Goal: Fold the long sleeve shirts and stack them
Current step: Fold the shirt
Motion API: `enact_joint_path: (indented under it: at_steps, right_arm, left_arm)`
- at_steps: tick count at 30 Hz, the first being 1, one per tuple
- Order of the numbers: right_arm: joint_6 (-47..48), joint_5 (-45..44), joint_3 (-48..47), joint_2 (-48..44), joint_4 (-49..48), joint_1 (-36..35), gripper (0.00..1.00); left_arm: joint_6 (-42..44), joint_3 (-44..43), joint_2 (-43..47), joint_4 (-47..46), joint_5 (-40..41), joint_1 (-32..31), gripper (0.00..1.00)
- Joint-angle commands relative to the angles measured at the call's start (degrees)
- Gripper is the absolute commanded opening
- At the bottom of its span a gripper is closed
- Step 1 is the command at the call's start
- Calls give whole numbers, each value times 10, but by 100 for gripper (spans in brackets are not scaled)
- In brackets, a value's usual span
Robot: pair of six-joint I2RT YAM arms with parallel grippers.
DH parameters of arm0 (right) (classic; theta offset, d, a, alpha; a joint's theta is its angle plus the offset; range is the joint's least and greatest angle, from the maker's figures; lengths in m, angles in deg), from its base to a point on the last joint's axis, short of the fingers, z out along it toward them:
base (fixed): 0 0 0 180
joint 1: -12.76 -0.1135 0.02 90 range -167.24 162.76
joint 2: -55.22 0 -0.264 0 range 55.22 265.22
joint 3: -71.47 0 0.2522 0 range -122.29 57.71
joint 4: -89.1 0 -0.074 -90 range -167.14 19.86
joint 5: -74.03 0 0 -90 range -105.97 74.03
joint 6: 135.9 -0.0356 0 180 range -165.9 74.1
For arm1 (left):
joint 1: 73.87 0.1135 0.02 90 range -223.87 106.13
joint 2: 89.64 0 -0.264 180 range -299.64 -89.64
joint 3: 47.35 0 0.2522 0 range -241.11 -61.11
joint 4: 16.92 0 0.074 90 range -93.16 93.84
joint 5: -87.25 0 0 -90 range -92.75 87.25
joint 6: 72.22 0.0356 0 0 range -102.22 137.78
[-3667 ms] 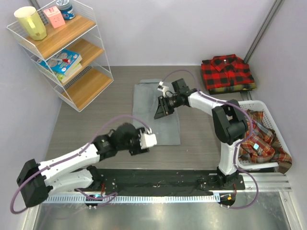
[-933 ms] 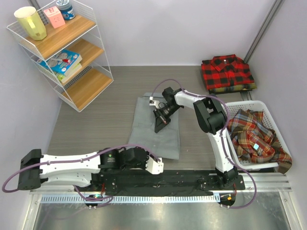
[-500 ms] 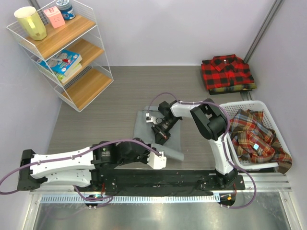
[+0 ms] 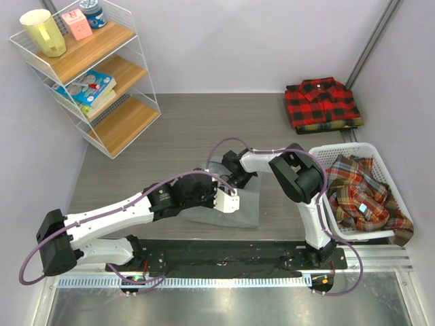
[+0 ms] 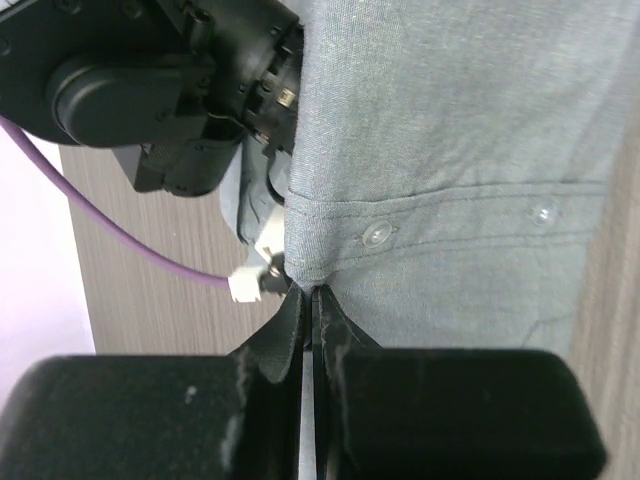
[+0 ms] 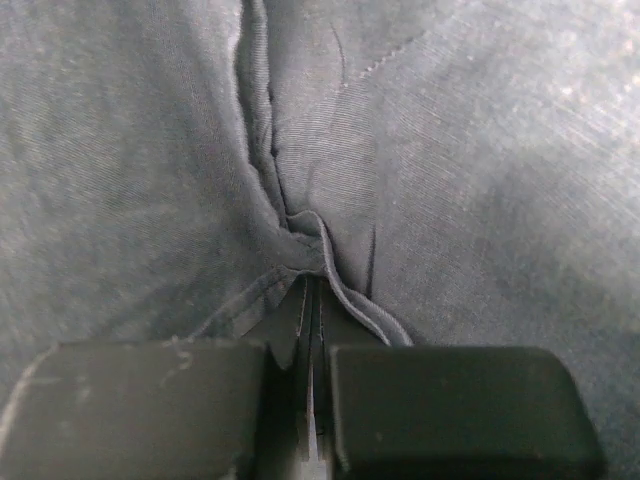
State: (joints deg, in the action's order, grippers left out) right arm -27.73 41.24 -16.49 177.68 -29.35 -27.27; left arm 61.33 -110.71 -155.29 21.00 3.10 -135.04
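The grey shirt [image 4: 246,208] lies partly folded mid-counter [image 4: 170,129], just ahead of the arm bases, and both claws meet on it close together. The left claw [image 4: 228,202] is pressed together, pinching the shirt's edge at the end of the button strip; the cloth stretches away from its tips. The right claw [image 4: 230,180] is likewise pressed together, nipping a puckered fold of the same shirt. Counted from above: one grey shirt, one red checked shirt [image 4: 322,102] folded at the far right of the counter with a sliver of another folded cloth under it, and a heap of plaid shirts [image 4: 363,197] in the white basket [image 4: 340,148] at right, too tangled to number. The left wrist view alone shows the two buttons [image 5: 378,235] on the grey shirt [image 5: 450,120], the stitched strip, and the right arm's black wrist lying just beside the left claw [image 5: 308,296]. The right wrist view alone shows the crease gathered at the right claw [image 6: 312,300], with grey shirt [image 6: 480,150] filling the view. Only the top view shows the other shirts and the basket.
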Motion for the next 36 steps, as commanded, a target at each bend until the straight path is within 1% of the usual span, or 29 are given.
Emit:
enact_joint_path:
  at_steps: [1,4,8,11,13,14,16,21,22,26,31,36]
  right_arm:
    - [19,13,-8,-31,14,-4,1]
    - [35,2,-39,-33,45,-3,3]
    - [39,-30,-108,-41,89,13,9]
    - [49,-71,-146,-49,113,26,15]
    - [54,-92,-165,-54,126,39,21]
    - [59,-104,-188,-54,134,43,22]
    - [72,-130,-226,-47,154,57,24]
    - [83,-143,-300,-7,180,121,24]
    - [83,-148,-323,12,181,138,24]
    - [88,-171,-376,69,182,170,24]
    - [84,-184,-436,121,175,183,24]
    - [85,-189,-437,154,162,183,25]
  left_arm:
    - [43,-6,-13,-97,-36,29,0]
    - [51,-3,-20,-106,-57,30,0]
    - [51,3,-15,-103,-85,30,0]
    - [54,6,-12,-92,-94,30,0]
    - [55,7,-6,-80,-103,30,0]
    - [54,7,-5,-76,-109,30,0]
    - [51,9,-5,-71,-111,30,0]
    - [60,14,-10,-81,-114,30,0]
    - [62,14,-13,-82,-116,31,0]
    - [66,2,-40,-89,-131,44,0]
    - [94,-16,-95,-112,-159,80,0]
    - [103,-58,-159,-112,-192,119,0]
